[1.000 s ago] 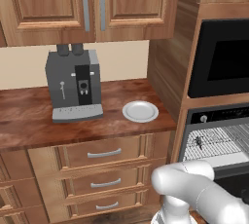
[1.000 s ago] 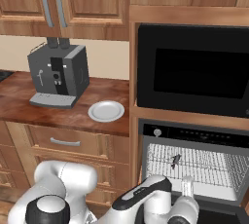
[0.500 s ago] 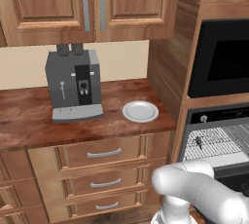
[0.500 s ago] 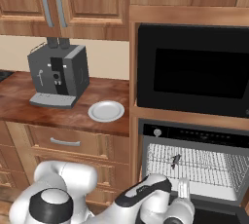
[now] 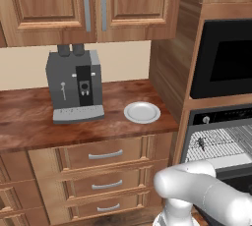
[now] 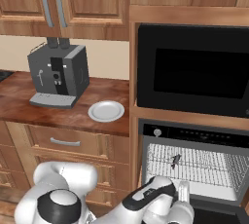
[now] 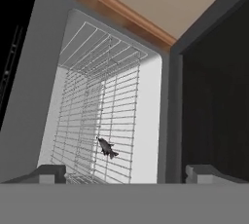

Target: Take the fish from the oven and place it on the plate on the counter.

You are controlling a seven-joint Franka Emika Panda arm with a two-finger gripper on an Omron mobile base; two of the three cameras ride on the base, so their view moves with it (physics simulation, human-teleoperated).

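Observation:
The fish (image 7: 107,148), tiny and dark, lies on the silver wire rack (image 7: 97,116) inside the open oven (image 6: 194,162). It also shows as a small speck, the fish (image 6: 175,159), on the rack in the right base view and, in the left base view, the fish (image 5: 201,144). My gripper (image 7: 127,175) is open, its fingertips wide apart in front of the oven's mouth, short of the fish with nothing between them. The hand (image 6: 182,191) hangs low before the rack's front edge. The pale round plate (image 5: 142,112) sits bare on the reddish-brown counter (image 5: 29,117), left of the oven; plate (image 6: 106,111).
A grey coffee machine (image 5: 76,85) stands on the counter left of the plate. A black-fronted appliance (image 6: 194,74) sits above the oven. The oven's control strip carries a round knob (image 6: 157,132). Drawers with silver handles (image 5: 105,155) are below the counter. The dark oven door (image 7: 214,101) flanks the opening.
The arm's lower joints have shifted slightly. The hand stays low in front of the oven; fish and plate have not moved.

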